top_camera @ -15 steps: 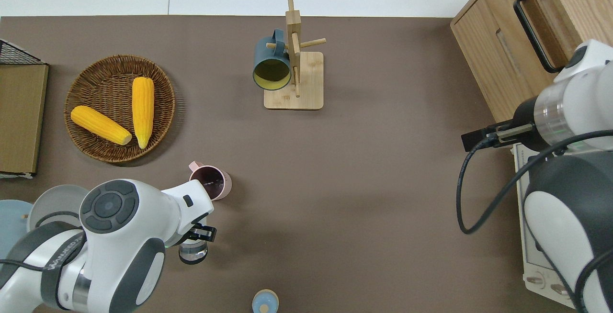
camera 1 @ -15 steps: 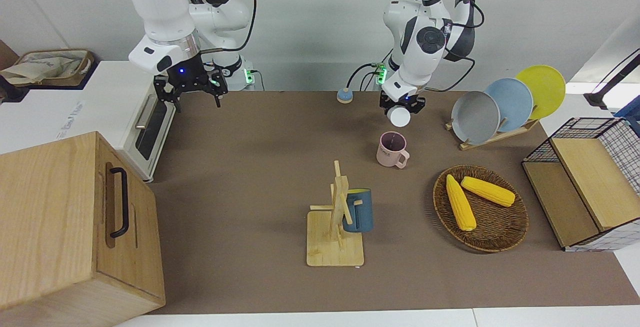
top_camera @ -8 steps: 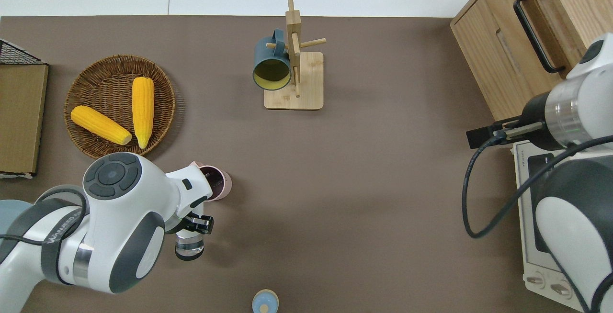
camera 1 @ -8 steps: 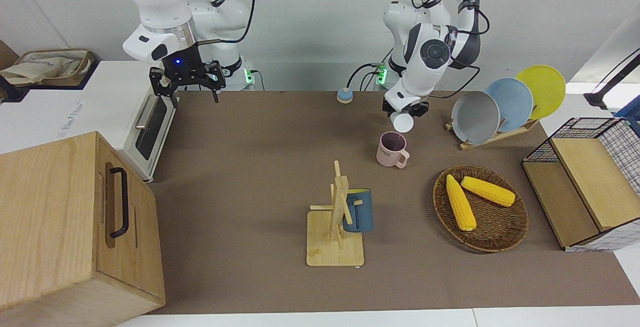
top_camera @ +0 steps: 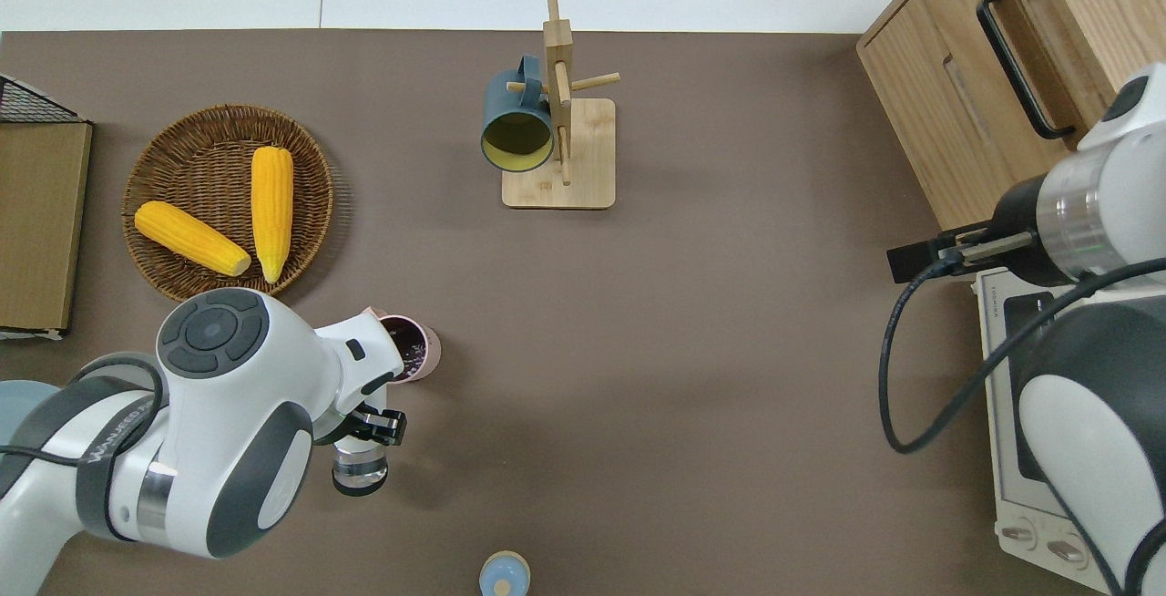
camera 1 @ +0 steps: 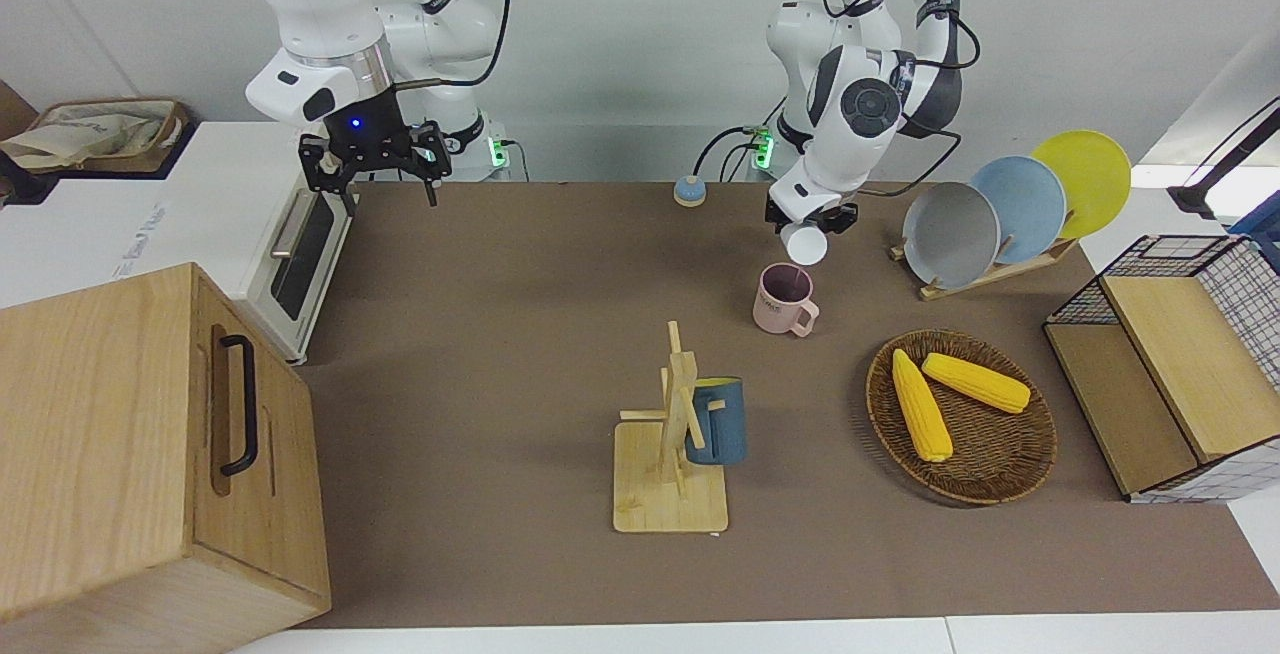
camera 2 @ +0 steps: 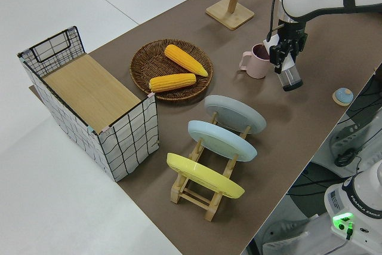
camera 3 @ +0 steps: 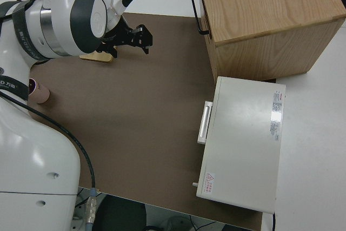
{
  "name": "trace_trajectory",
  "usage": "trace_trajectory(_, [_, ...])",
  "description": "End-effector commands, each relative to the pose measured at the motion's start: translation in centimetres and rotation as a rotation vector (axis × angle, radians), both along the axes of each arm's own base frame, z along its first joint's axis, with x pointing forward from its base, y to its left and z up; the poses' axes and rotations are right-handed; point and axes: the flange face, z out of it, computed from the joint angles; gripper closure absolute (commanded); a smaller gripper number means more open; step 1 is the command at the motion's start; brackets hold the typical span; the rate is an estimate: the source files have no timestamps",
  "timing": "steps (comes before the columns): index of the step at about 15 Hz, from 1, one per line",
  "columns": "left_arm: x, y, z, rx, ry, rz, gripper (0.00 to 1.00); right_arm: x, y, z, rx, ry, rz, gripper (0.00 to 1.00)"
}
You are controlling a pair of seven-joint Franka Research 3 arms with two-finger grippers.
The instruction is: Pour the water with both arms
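My left gripper [camera 1: 812,220] [top_camera: 368,424] [camera 2: 283,55] is shut on a white-and-clear container with a black end. The container hangs slightly tilted over the brown mat, just beside a pink mug [camera 1: 783,299] [top_camera: 412,350] [camera 2: 258,61] that stands upright on the mat. Whether the container holds water I cannot tell. My right gripper [camera 1: 380,160] [camera 3: 133,38] is open and empty, up in the air at the right arm's end of the table, by the white toaster oven [camera 1: 285,234] [camera 3: 243,144].
A wooden mug rack [camera 1: 668,494] with a blue mug [camera 1: 716,422] [top_camera: 516,127] stands mid-table. A wicker basket [camera 1: 1000,490] holds two corn cobs. Plate rack [camera 1: 1010,209], wire crate [camera 1: 1180,364], wooden cabinet [camera 1: 150,454] and a small blue round object [camera 1: 688,192] line the edges.
The left arm moved the container slightly closer to the pink mug a second ago and has since held nearly still. The right gripper rose slightly and then stopped.
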Motion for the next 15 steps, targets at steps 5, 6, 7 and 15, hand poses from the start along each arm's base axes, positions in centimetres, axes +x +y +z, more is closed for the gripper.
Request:
trace_trajectory(5, [0.48, 0.07, 1.55, -0.005, 0.024, 0.0, 1.0, -0.03, -0.25, 0.27, 0.02, -0.005, 0.007, 0.015])
trace_trajectory(6, [0.5, 0.07, 1.6, -0.005, 0.024, 0.0, 1.0, -0.04, -0.17, 0.27, 0.02, -0.005, 0.009, 0.015])
trace_trajectory(7, [0.5, 0.07, 1.6, -0.005, 0.024, 0.0, 1.0, -0.03, -0.25, 0.27, 0.02, -0.005, 0.007, 0.015])
trace_trajectory(15, [0.46, 0.01, 1.59, -0.003, 0.025, -0.001, 1.0, -0.03, -0.25, 0.27, 0.02, -0.005, 0.007, 0.015])
